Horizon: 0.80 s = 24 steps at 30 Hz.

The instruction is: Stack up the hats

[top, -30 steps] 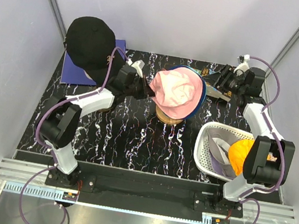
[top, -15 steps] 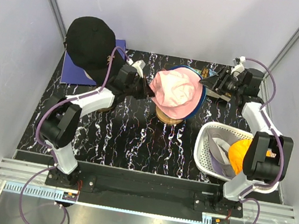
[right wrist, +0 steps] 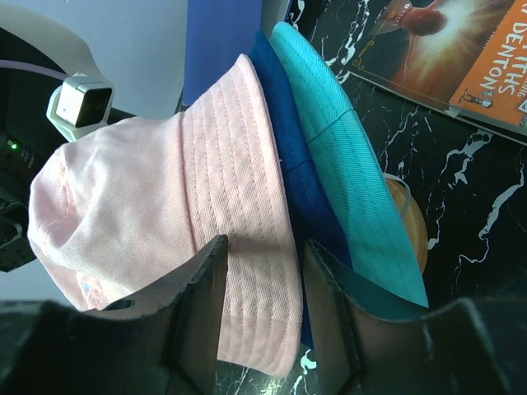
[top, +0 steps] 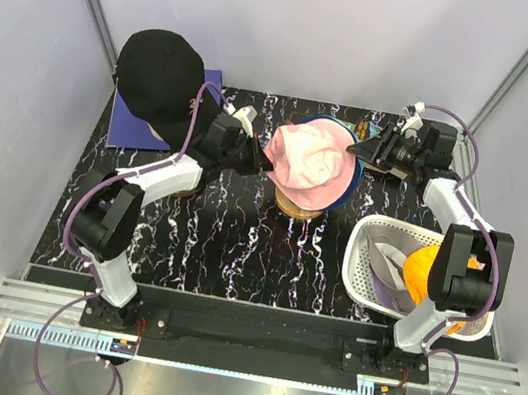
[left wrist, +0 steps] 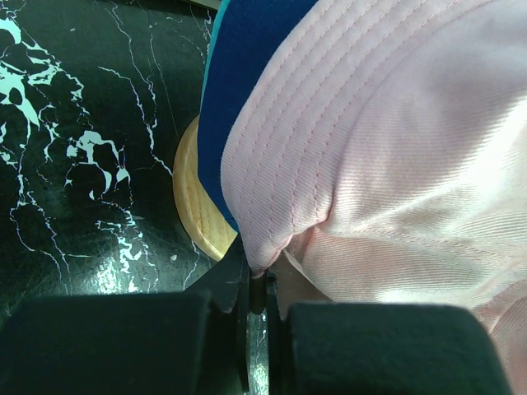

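- I see the pink hat (top: 303,158) topping the stack, over a blue hat (right wrist: 296,164) and a teal hat (right wrist: 342,148), above the bench (top: 206,239).
- Left jaws are pinched tight on the pink hat's left brim.
- Right jaws stand apart, straddling its right brim without clamping it.
- The black cap (top: 160,74) sits well left of the pink hat.

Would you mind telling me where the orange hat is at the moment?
In the top view, the orange hat lies in the white basket on the right side, beside a lavender hat.
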Motion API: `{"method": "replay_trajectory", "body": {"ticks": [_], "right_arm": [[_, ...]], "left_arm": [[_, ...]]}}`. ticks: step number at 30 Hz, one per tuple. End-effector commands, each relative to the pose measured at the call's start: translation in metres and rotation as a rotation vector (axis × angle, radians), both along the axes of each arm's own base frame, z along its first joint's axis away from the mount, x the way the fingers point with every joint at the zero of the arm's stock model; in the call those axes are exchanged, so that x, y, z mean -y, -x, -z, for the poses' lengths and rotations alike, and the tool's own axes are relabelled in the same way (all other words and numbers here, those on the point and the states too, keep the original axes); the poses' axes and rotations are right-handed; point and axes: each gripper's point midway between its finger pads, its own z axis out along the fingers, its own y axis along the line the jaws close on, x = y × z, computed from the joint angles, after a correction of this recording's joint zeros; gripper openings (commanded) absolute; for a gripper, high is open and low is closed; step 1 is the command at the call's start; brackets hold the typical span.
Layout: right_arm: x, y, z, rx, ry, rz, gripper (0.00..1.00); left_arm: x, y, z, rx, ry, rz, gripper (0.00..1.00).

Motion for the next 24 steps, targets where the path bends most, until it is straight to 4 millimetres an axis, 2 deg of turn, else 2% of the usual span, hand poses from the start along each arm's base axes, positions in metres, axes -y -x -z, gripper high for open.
{"method": "replay_trajectory", "body": {"ticks": [1,5,8,12,14,18,21,24], "right_arm": [[-0.009,0.013,-0.019,0.049,-0.012,-0.048,0.48],[-0.009,0.019,-0.016,0.039,-0.009,-0.044,0.39],[-0.011,0.021,-0.016,0.026,-0.023,-0.056,0.27],[-0.010,0.019,-0.016,0.023,-0.019,-0.048,0.00],[-0.007,0.016,-0.015,0.030,0.003,-0.022,0.00],[0.022,0.008,-0.003,0.004,0.152,0.186,0.00],[0.041,0.008,0.012,-0.030,0.252,0.273,0.00],[0.044,0.009,0.028,-0.082,0.285,0.277,0.00]], "left_arm": [[-0.005,-0.016,-0.022,0.072,0.011,-0.016,0.00],[-0.005,-0.015,-0.022,0.073,0.012,-0.014,0.00],[-0.004,-0.015,-0.022,0.073,0.012,-0.012,0.00],[-0.002,-0.014,-0.021,0.075,0.010,-0.003,0.00],[-0.002,-0.014,-0.022,0.077,0.011,-0.003,0.00],[0.000,-0.016,-0.022,0.076,0.010,0.000,0.00],[0.002,-0.017,-0.018,0.068,0.010,0.006,0.00],[0.006,-0.018,-0.013,0.056,0.010,0.021,0.00]]}}
